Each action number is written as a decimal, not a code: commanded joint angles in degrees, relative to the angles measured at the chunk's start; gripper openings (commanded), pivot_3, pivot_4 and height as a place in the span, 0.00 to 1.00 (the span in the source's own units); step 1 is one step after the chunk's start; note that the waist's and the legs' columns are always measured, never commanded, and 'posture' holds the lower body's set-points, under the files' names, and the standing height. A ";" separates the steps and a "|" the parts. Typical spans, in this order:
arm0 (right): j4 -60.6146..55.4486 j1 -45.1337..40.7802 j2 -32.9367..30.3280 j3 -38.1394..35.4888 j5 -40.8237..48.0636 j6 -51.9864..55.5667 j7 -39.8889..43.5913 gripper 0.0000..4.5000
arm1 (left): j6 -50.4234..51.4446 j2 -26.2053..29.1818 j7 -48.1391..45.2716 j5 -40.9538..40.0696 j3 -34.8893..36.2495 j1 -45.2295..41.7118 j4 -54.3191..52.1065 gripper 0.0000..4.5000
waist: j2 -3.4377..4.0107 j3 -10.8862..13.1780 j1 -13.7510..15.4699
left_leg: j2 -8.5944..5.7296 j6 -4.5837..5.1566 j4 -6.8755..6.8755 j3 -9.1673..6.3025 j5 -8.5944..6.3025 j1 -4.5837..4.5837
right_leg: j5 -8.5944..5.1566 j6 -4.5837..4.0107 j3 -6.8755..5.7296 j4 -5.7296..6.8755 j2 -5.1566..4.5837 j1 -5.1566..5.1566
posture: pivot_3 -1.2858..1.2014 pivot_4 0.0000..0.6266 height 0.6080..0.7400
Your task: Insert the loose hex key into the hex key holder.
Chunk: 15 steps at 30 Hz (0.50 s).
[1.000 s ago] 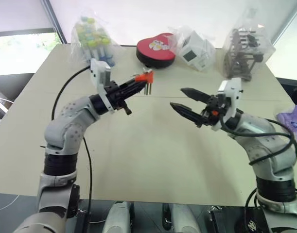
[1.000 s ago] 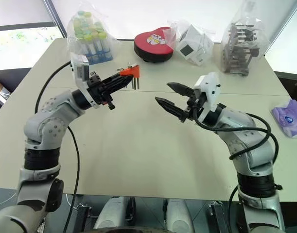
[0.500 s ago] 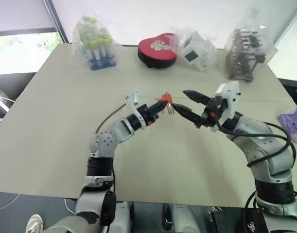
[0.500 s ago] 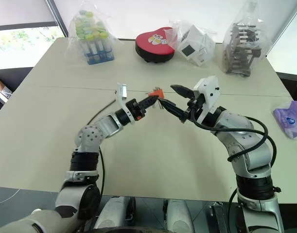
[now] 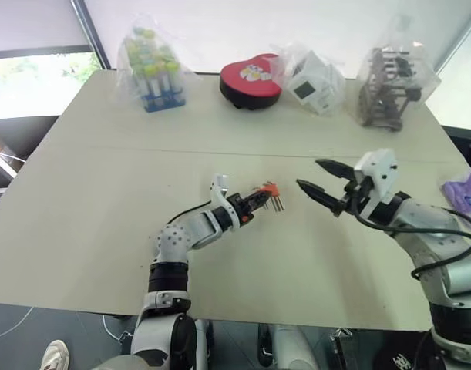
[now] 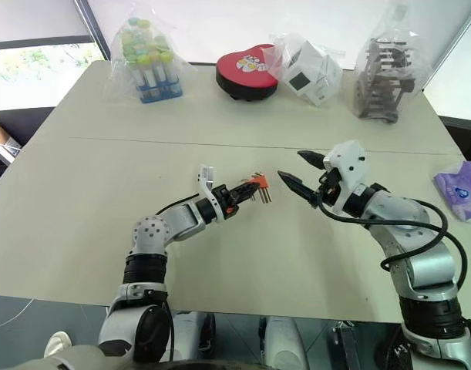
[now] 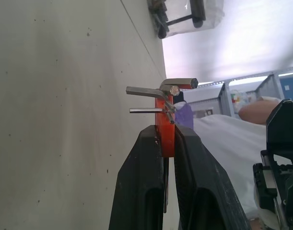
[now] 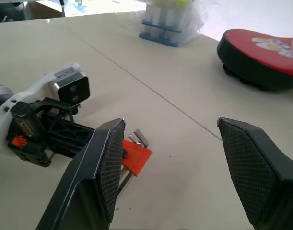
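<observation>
My left gripper (image 6: 239, 189) is shut on the hex key holder (image 6: 256, 182), a small orange block with thin grey keys (image 6: 263, 195) sticking out of it. It hovers low over the middle of the table (image 5: 104, 169). In the left wrist view the black fingers (image 7: 151, 158) clamp the orange hex key holder (image 7: 165, 134), and bent keys (image 7: 146, 91) jut from its end. My right gripper (image 5: 308, 173) is open and empty, a short way to the right of the holder and pointing at it. The loose hex key is out of view.
Along the table's far edge stand a bag of coloured tubes (image 5: 150, 65), a red heart-shaped tin (image 5: 250, 81), a bagged white box (image 5: 312, 77) and a bagged dark rack (image 5: 385, 85). A purple packet (image 5: 466, 193) lies at the right edge.
My left arm dropped and swung toward the table's centre, rolling the holder with it. My right gripper, which was close to the holder half a second ago, drew back to the right, still open.
</observation>
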 commanded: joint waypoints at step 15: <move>-0.46 -0.44 0.09 -0.53 -1.87 -2.42 -0.65 0.72 | 1.47 1.99 -0.43 2.41 -1.48 -0.81 2.08 0.99 | -0.01 -0.09 0.00 | -0.04 0.01 0.02 -0.03 0.00 0.14 | -0.01 -0.02 0.01 -0.04 -0.01 0.20 | 0.52 0.24 1.00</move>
